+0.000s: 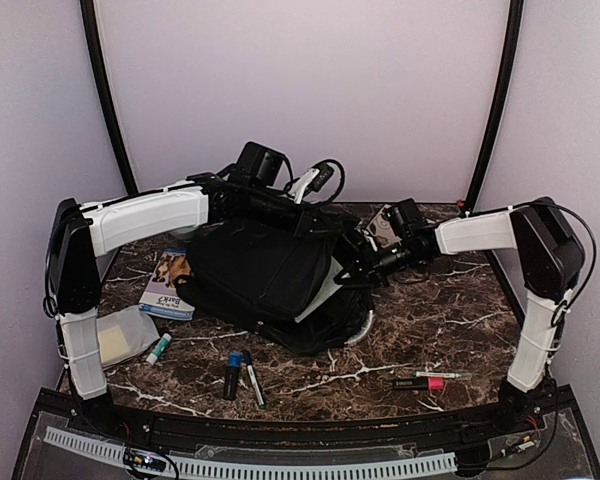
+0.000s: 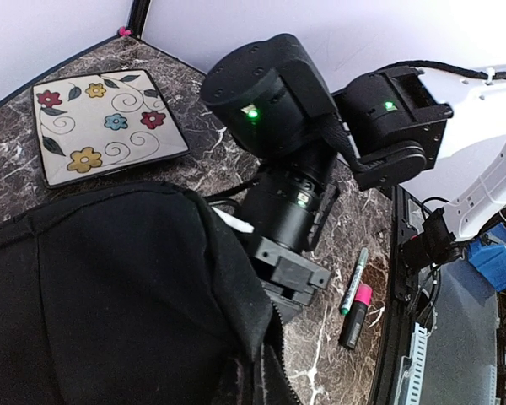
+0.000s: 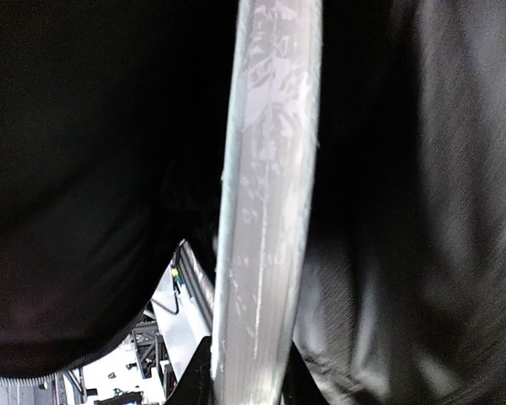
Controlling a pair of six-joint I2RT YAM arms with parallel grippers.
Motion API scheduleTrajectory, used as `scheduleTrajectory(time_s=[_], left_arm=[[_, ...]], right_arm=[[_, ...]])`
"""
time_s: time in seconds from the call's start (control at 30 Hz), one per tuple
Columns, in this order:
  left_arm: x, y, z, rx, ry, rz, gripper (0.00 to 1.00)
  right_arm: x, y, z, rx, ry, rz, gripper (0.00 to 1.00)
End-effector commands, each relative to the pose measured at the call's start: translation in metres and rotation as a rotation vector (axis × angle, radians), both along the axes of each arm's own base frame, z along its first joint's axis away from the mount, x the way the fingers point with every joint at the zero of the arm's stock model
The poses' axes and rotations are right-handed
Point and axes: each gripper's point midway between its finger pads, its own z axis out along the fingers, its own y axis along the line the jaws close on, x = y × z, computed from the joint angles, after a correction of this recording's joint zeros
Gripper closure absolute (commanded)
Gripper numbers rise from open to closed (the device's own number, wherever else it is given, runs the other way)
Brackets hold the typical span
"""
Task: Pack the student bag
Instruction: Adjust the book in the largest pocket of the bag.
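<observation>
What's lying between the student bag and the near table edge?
Top view: a blue-capped marker and black pen, side by side, before the student bag.

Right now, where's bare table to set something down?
Widest bare patch: right side, between the bag and the right arm, behind the highlighter. There is a smaller gap at front centre, between the markers and the highlighter. Left is crowded: book, glue stick, clear pouch.
</observation>
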Motion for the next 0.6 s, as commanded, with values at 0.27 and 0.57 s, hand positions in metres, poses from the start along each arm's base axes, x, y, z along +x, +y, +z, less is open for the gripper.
scheduleTrajectory(time_s=[0.27,0.57], left_arm=[[0.006,-0.015,0.082,-0.172,-0.194,-0.079,1.0],[-0.049,-0.032,0.093,-0.261,-0.067,-0.35,1.0]], right_arm=[[-0.043,-0.001,0.069,0.18,-0.126,0.123,1.0],[-0.004,0.021,0.047,0.144,-0.091,0.097,1.0]])
